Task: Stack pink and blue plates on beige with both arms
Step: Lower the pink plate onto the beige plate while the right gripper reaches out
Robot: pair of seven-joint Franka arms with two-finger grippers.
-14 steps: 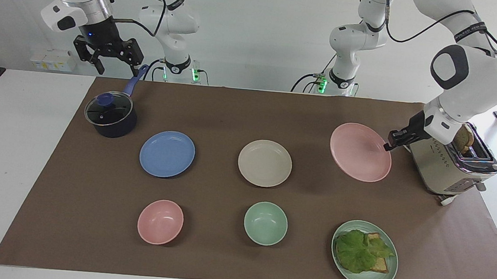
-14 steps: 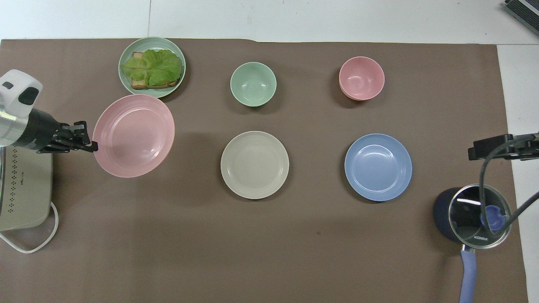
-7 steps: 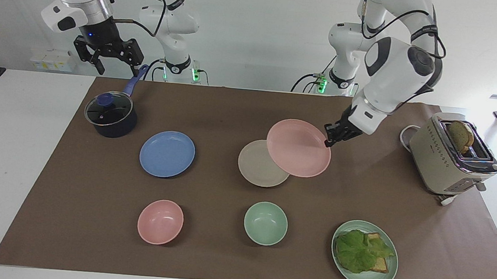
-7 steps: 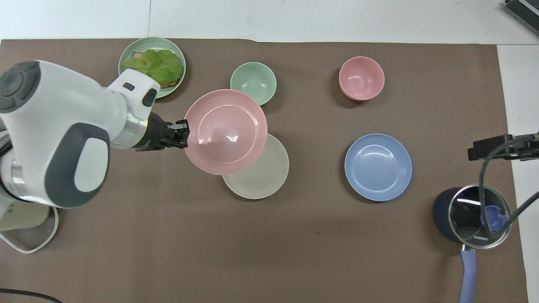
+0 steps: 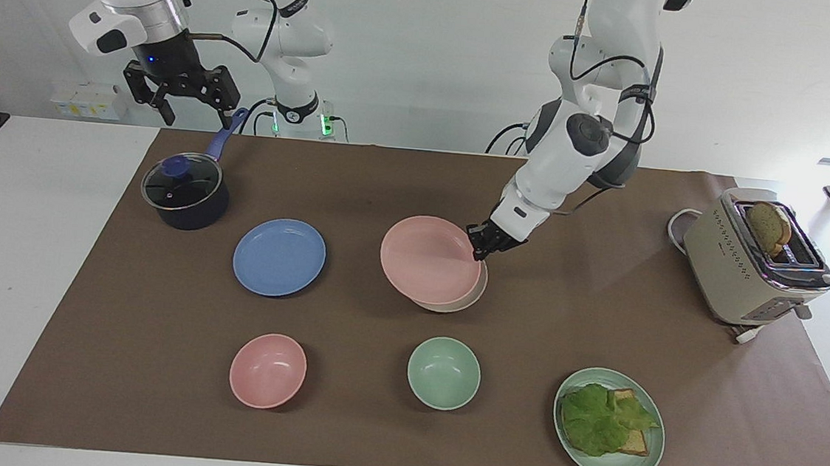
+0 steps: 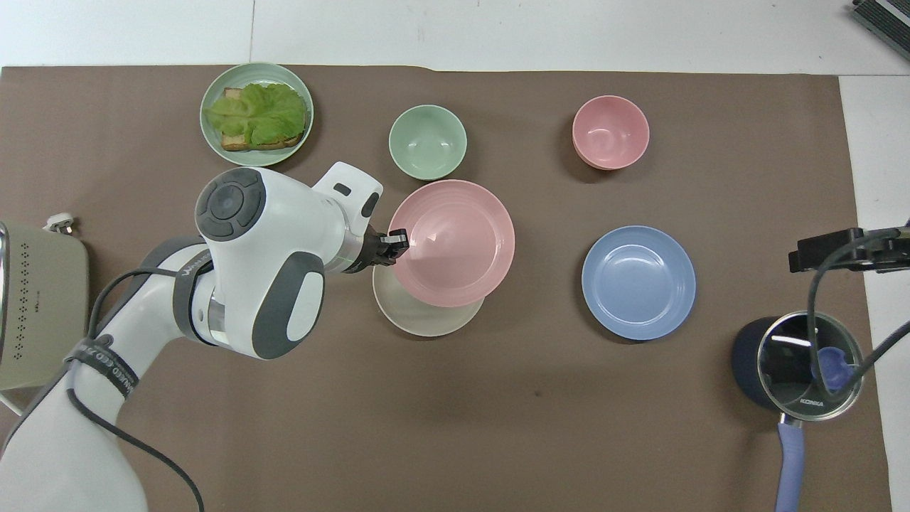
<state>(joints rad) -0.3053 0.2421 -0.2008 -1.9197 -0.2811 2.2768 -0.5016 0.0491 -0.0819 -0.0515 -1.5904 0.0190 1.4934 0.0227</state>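
Note:
My left gripper [image 5: 483,244] [image 6: 397,245] is shut on the rim of the pink plate [image 5: 431,259] [image 6: 453,242]. It holds the plate slightly tilted, low over the beige plate [image 5: 454,306] [image 6: 419,320] in the mat's middle. The pink plate covers most of the beige one and sits a little off toward the right arm's end. Whether the two plates touch I cannot tell. The blue plate [image 5: 279,257] [image 6: 638,282] lies flat beside them toward the right arm's end. My right gripper [image 5: 177,99] waits open in the air near the pot, holding nothing.
A dark pot with a glass lid [image 5: 185,193] stands nearer the robots than the blue plate. A pink bowl [image 5: 268,369], a green bowl [image 5: 443,373] and a green plate with lettuce toast [image 5: 609,424] line the mat's farther edge. A toaster [image 5: 757,260] is at the left arm's end.
My left arm has carried the pink plate from beside the toaster across to above the beige plate and lowered it. The right arm has not moved.

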